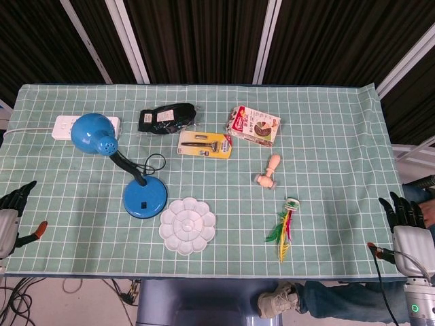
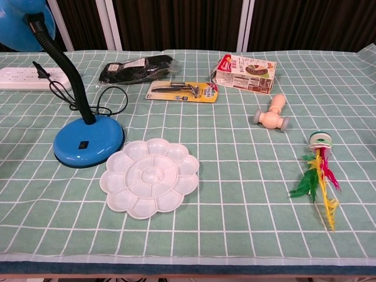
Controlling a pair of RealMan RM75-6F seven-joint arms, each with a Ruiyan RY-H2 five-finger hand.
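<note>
My left hand (image 1: 9, 216) hangs off the table's left front edge, fingers apart and holding nothing. My right hand (image 1: 408, 231) hovers off the right front corner, also with spread fingers and nothing in them. Neither hand shows in the chest view. Nearest the right hand lies a feathered shuttlecock (image 1: 284, 227) (image 2: 319, 179). A blue desk lamp (image 1: 144, 197) (image 2: 88, 140) stands closest to the left hand. A white flower-shaped palette (image 1: 187, 225) (image 2: 150, 176) lies at the front middle.
On the green checked cloth (image 1: 326, 136) lie a small wooden mallet (image 1: 268, 172) (image 2: 270, 114), a printed box (image 1: 253, 125) (image 2: 245, 71), a yellow carded tool (image 1: 204, 144) (image 2: 181, 91), a black pouch (image 1: 166, 117) (image 2: 136, 69) and a white power strip (image 1: 66, 126) (image 2: 23, 77).
</note>
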